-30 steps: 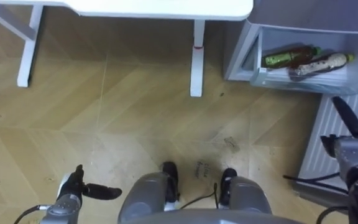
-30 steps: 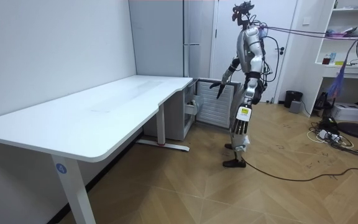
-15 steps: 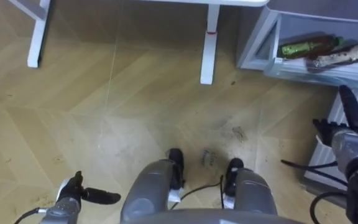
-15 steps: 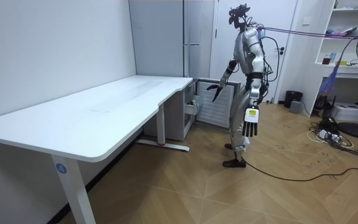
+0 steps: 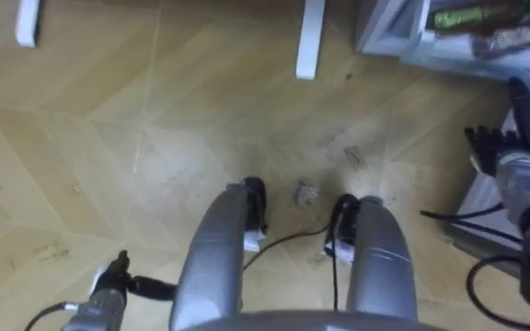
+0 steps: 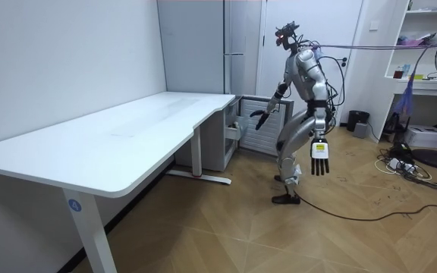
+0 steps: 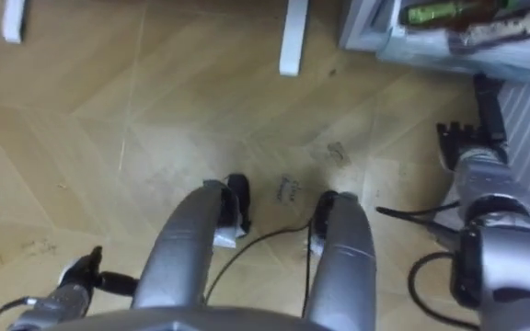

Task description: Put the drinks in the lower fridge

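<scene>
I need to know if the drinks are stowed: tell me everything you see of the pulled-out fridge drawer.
The drawer is a pale, translucent-looking plastic bin, pulled out low from the grey fridge, beside a white table leg. Its top is open. A green-labelled bottle and a paler bottle lie on their sides in it. The right hand shows just below it in the eye views, apart from it.
</scene>
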